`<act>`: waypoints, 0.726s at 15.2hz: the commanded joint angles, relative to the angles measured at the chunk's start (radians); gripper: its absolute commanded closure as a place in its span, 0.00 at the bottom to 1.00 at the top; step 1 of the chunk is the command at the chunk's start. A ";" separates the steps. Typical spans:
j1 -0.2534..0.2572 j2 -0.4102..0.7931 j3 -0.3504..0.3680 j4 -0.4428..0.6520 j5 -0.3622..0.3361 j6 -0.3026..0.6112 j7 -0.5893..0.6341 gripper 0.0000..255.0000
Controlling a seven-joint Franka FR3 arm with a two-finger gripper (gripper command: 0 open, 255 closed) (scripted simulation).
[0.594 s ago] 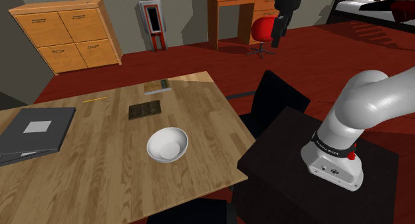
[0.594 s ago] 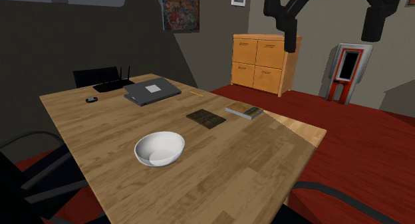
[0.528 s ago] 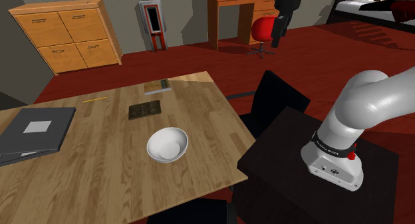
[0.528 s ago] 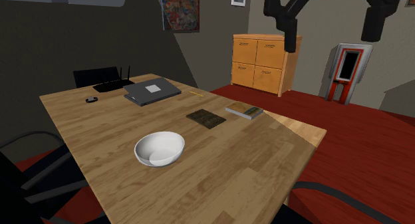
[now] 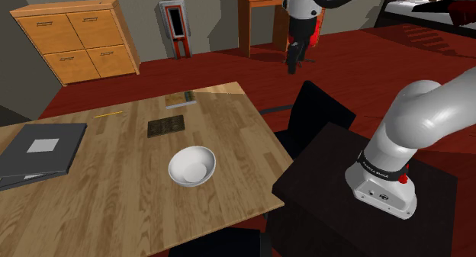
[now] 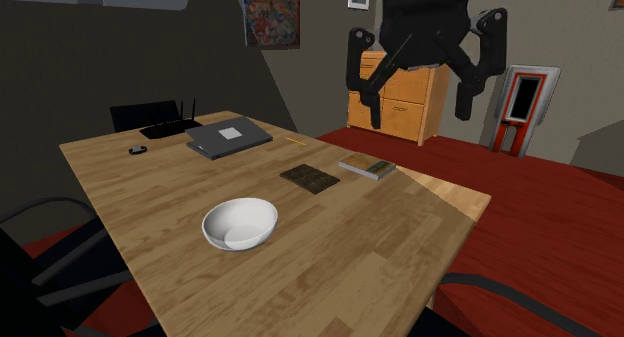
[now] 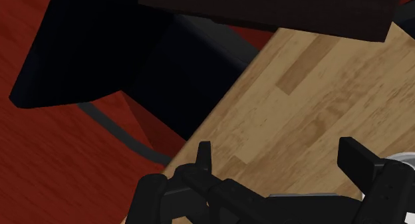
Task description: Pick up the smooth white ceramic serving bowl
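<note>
The white bowl (image 5: 192, 165) sits upright and empty on the wooden table (image 5: 114, 202), toward the edge nearest the stand; it also appears in the second exterior view (image 6: 240, 223). My black gripper (image 6: 420, 103) hangs high above the table, well away from the bowl, fingers spread wide with nothing between them. In the shoulder view the gripper (image 5: 295, 57) is up near the top, in front of the red floor beyond the table. The wrist view has the open gripper (image 7: 277, 156) over the table's corner, with a pale rim (image 7: 403, 161) beside one finger.
On the table lie a dark flat pad (image 5: 166, 126), a book (image 5: 180, 100), a yellow pencil (image 5: 108, 114) and a grey laptop (image 5: 42, 151). A black chair (image 5: 316, 114) stands between table and stand (image 5: 358, 217). A router (image 6: 165, 130) sits at the far edge.
The gripper has dropped lower and swung toward the shoulder view's left, coming closer to the table. Its fingers stay apart. The bowl has not moved.
</note>
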 commanded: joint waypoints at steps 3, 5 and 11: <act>0.018 0.120 0.045 0.002 0.026 0.111 0.050 0.00; 0.024 0.182 0.066 0.007 0.035 0.164 0.072 0.00; 0.040 0.386 0.128 0.054 0.039 0.310 0.144 0.00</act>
